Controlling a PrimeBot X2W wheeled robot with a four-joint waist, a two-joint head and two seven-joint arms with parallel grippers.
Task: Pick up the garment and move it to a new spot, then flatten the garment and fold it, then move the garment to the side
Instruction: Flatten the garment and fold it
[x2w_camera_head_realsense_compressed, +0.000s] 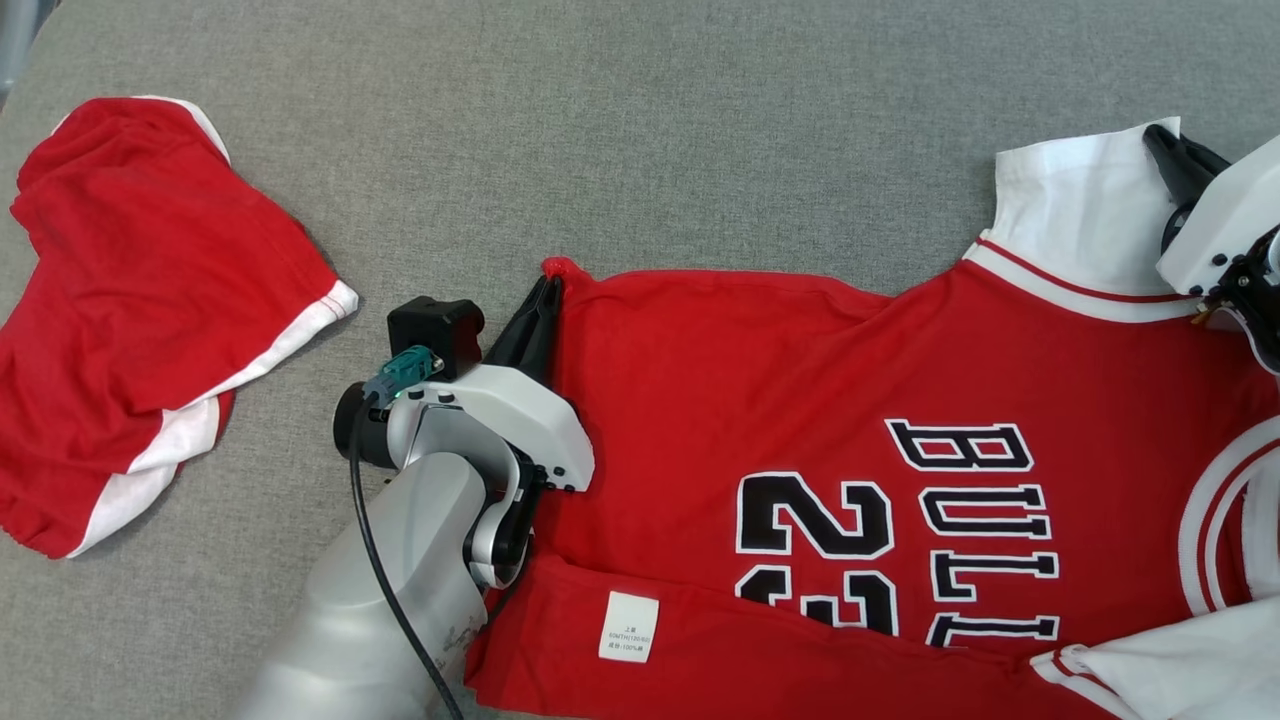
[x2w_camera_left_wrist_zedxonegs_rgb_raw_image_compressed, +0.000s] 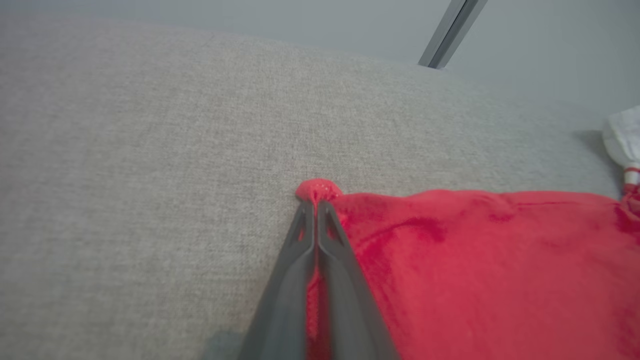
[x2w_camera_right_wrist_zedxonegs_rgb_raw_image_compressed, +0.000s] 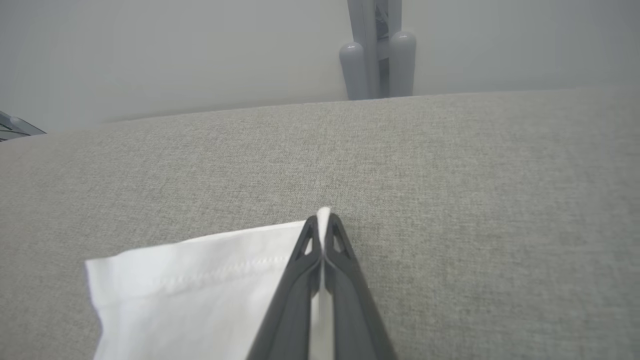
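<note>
Shorts (x2w_camera_head_realsense_compressed: 150, 320): head view | left claw (x2w_camera_left_wrist_zedxonegs_rgb_raw_image_compressed: 316, 205), right claw (x2w_camera_right_wrist_zedxonegs_rgb_raw_image_compressed: 324, 220): clamped on jersey (x2w_camera_head_realsense_compressed: 800, 380)

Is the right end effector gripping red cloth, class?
No: in the right wrist view the right end effector is shut on the corner of a white sleeve.

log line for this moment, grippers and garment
left gripper: shut on jersey corner | right gripper: shut on jersey sleeve | jersey: spread on grey surface
</note>
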